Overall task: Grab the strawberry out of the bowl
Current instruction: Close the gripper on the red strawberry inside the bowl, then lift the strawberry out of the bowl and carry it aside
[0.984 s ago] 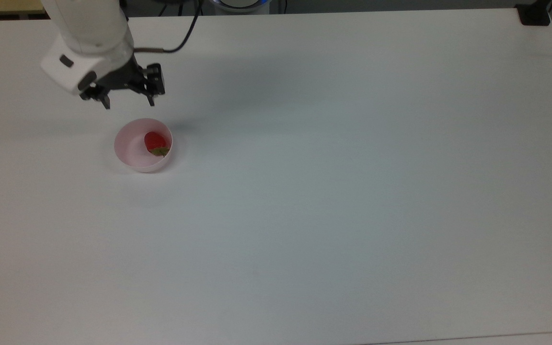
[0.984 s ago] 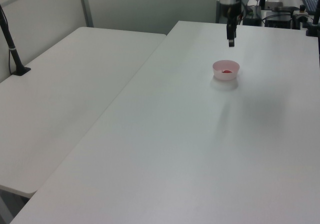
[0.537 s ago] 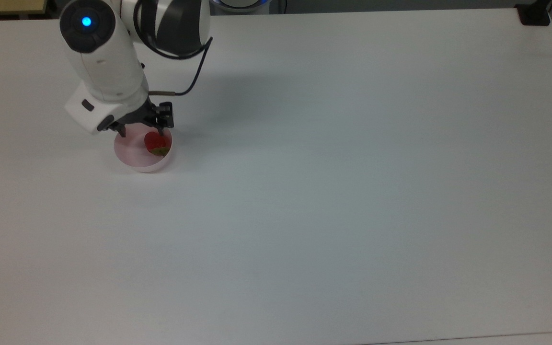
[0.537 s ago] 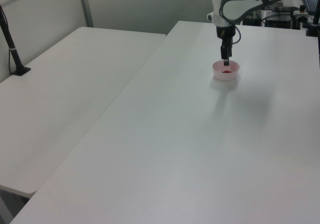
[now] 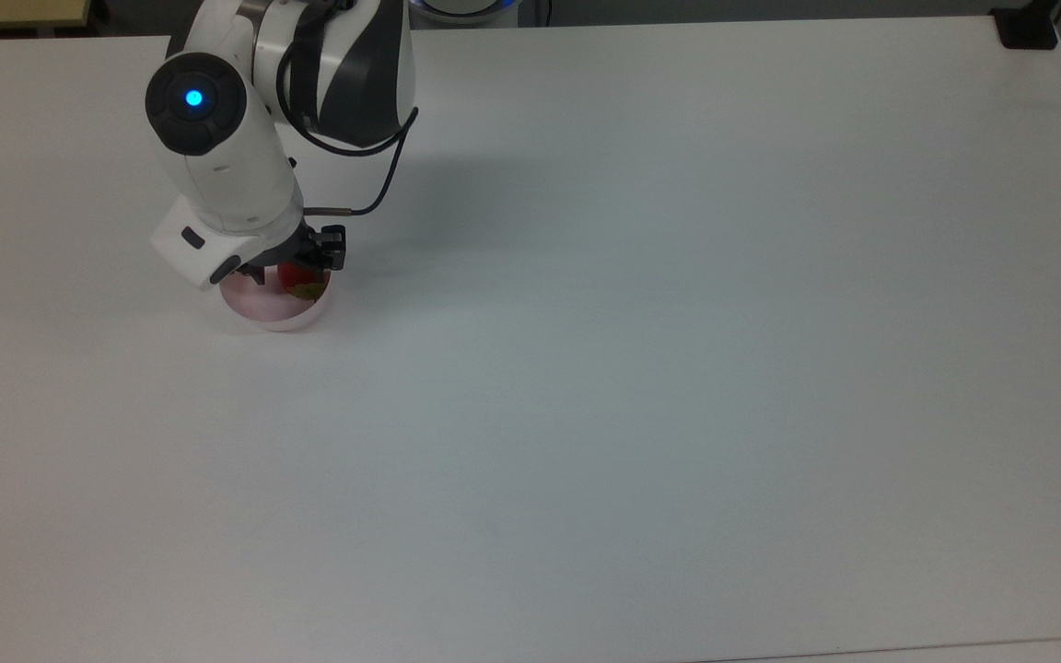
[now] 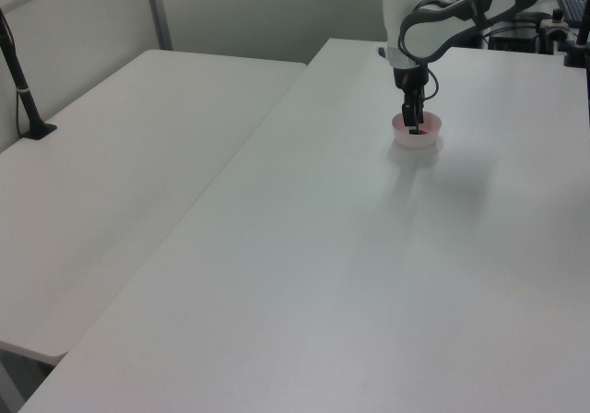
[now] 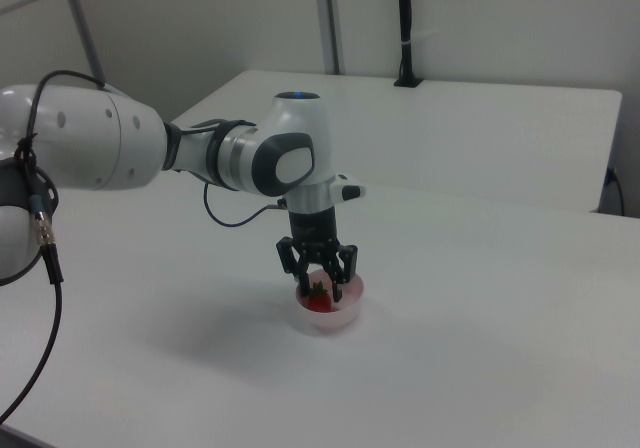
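Observation:
The pale pink bowl (image 5: 273, 319) stands on the white table at the top view's left. In it lies the red strawberry (image 5: 295, 275), its green cap (image 5: 307, 293) toward the bowl's near wall, and the arm's wrist covers part of it. My gripper (image 5: 289, 270) points straight down into the bowl. In the right view the gripper (image 7: 320, 288) is open, with one finger (image 7: 301, 282) on each side of the strawberry (image 7: 318, 304) inside the bowl (image 7: 336, 320). In the left view the gripper (image 6: 412, 128) dips into the bowl (image 6: 428, 141).
A black cable (image 5: 381, 189) loops from the wrist over the table. A black clamp (image 5: 1026, 28) sits at the top view's far right corner. A second white table (image 6: 120, 173) with a black pole (image 6: 20, 76) adjoins in the left view.
The arm has come forward and down from behind the bowl. The open fingers, earlier above the table beyond the rim, are now lowered into the bowl around the strawberry.

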### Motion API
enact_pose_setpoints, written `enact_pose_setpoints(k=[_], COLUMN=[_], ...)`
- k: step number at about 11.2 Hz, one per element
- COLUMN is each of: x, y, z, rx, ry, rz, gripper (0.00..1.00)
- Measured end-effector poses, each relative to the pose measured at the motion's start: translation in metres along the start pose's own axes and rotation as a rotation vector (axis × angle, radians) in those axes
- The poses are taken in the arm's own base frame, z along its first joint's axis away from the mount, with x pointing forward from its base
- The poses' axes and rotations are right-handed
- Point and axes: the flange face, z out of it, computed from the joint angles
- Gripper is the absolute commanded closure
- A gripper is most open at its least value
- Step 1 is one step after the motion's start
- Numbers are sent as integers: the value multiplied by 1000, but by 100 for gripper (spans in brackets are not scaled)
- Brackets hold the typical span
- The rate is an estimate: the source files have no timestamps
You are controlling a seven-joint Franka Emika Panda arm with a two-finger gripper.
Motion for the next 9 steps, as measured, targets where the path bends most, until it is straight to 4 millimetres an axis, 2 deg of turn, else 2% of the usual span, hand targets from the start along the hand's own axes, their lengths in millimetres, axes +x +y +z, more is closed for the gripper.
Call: enact_pose_setpoints(k=[1,3,4,7,9], x=[1,3,2,0,-3], y=[-2,-2,-1,6,10], z=[5,12,13,4,-22], rx=[1,2,2,-1,-9], ry=[-5,-11,-14,2,39], rz=[1,2,4,18,27], gripper=[42,63,67,66,66])
